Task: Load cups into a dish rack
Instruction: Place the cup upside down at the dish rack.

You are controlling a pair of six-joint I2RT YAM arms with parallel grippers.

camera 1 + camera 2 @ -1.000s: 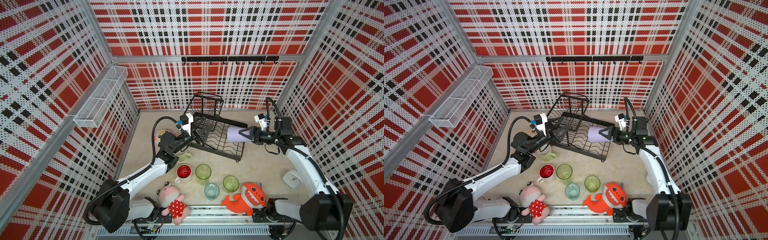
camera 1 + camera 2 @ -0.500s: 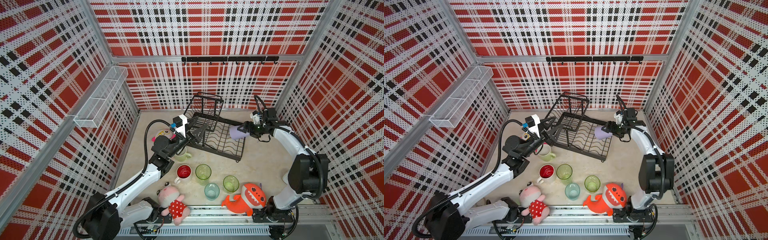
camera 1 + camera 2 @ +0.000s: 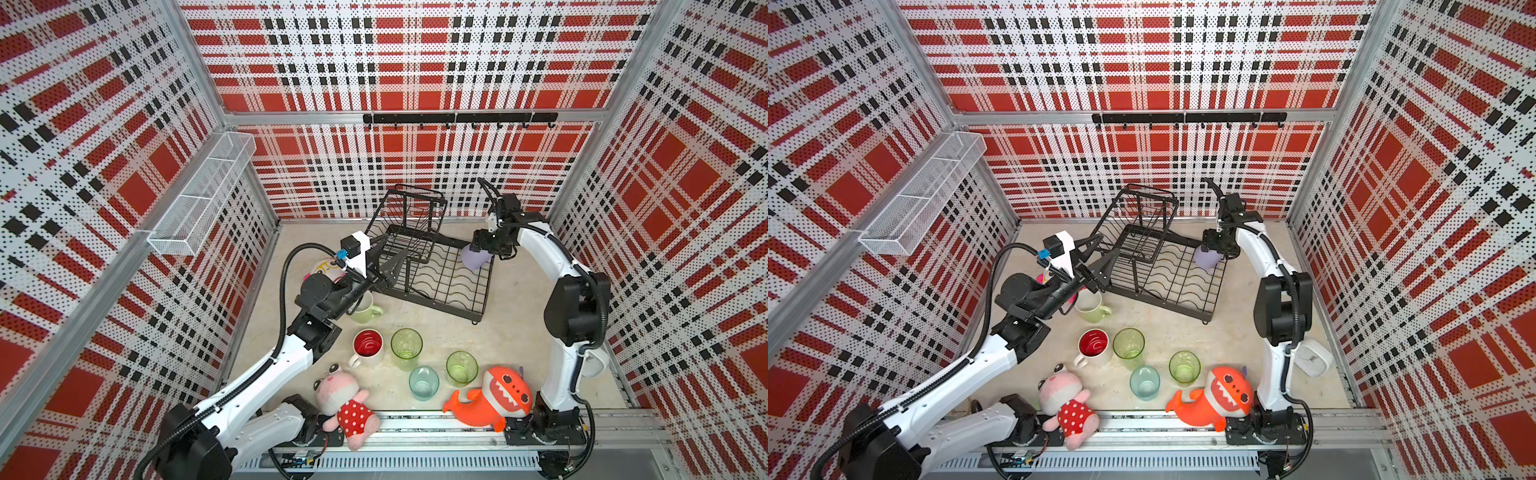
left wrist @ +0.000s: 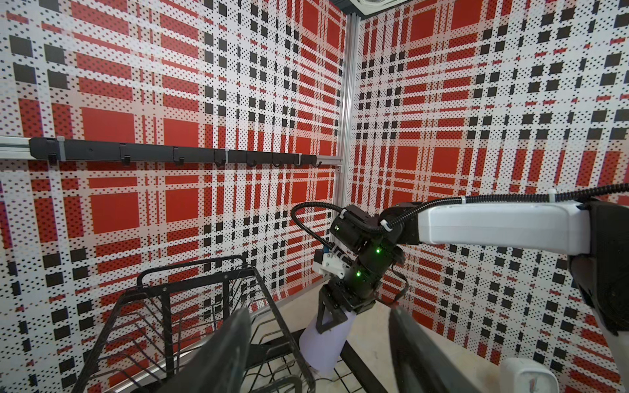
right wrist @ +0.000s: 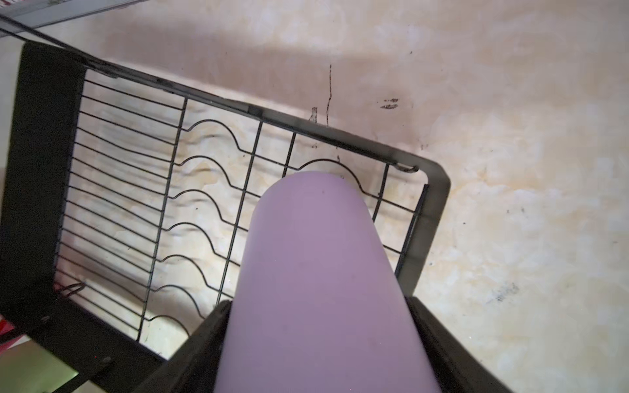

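Right arm swung round since a second ago: back then it held the lilac plastic tumbler (image 3: 475,261) out sideways, and now it had tipped the tumbler down over the dish rack (image 3: 436,286). The left arm had barely moved, staying near the rack's near-left edge.

My right tool (image 5: 316,333) was clamped on the tumbler's body with a fairly wide spread, one finger on each side. The long axis ran steeply down from the tool, a bit tilted, and the wider end was lowest. That end sat over the wavy-slot base at the corner on the right arm's side. I couldn't tell whether it was touching the wires yet.

My left tool (image 3: 388,259) was spread open with nothing in it, just beside the rack.

I'd say the next bit was all about going straight down along that axis and then letting go, since the corner lay right under the cup.

The other five cups were on the counter (image 3: 519,311), including the pale green mug (image 3: 365,307), which the left arm was nearer to.
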